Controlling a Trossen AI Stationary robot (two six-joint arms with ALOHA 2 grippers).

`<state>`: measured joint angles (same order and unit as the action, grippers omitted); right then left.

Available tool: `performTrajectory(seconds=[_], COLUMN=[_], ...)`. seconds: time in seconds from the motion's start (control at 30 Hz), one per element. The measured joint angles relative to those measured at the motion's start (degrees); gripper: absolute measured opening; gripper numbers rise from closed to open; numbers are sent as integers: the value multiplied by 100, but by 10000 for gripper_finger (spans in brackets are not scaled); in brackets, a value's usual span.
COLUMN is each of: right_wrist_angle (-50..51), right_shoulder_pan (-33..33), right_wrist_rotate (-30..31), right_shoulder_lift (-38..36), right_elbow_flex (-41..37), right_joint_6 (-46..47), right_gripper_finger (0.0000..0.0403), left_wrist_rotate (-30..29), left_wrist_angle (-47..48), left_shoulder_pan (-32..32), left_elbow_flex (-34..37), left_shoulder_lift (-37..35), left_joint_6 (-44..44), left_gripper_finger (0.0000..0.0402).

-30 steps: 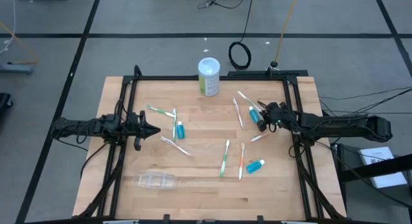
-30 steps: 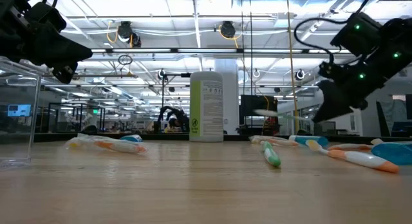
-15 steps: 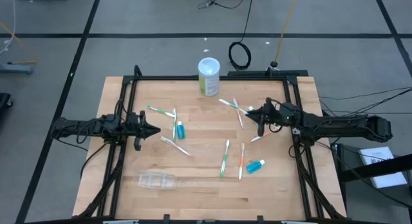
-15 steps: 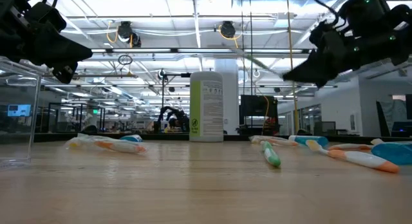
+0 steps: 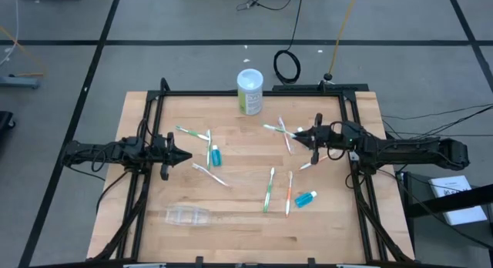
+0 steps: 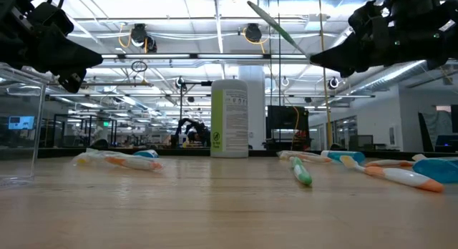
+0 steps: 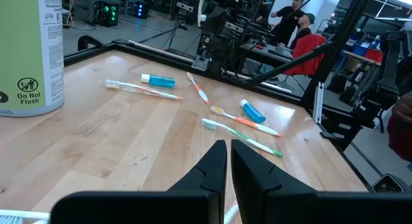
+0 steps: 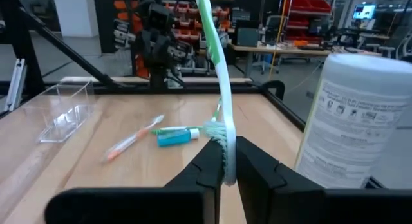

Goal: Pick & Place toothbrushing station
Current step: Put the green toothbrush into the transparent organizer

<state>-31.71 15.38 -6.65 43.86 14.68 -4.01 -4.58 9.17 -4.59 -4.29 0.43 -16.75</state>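
Observation:
My right gripper hangs above the table's right side, shut on a white-and-green toothbrush that sticks out to the left. In the low view this toothbrush slants upward from the gripper. In the right wrist view the fingers pinch its bristle end. Other toothbrushes and teal tubes lie scattered. The clear bin stands upright at the front left. My left gripper waits shut, empty, at the left.
A white-and-green canister stands upright at the table's back edge, also in the low view. A black frame runs around the wooden tabletop. Two more toothbrushes lie under and beside the right gripper. People stand in the room behind.
The right gripper has risen from the table and shifted slightly left, carrying the white-and-green toothbrush, which now tilts upward. The left arm has not moved.

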Motion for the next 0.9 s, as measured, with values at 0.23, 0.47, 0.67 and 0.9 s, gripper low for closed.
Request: performTrajectory(seconds=[0.23, 0.47, 0.67, 0.9], right_wrist_angle=[-69, -128, -235, -568], right_shoulder_pan=[-10, -101, -101, -101], right_wrist_rotate=[-263, -263, -255, -249], right_shoulder_lift=[0, 49, 235, 705], right_elbow_flex=[0, 1, 3, 4], right_joint_6=[24, 29, 28, 13], right_gripper_finger=[22, 23, 22, 22], left_wrist_rotate=[-204, -1137, -1309, -2471], left_wrist_angle=[-872, -2055, -2138, -2418], left_shoulder_pan=[-1, 1, 1, 5], left_elbow_flex=[6, 6, 2, 2], left_shoulder_lift=[0, -2, -1, 393], left_joint_6=[118, 238, 1065, 1436], left_gripper_finger=[26, 26, 26, 26])
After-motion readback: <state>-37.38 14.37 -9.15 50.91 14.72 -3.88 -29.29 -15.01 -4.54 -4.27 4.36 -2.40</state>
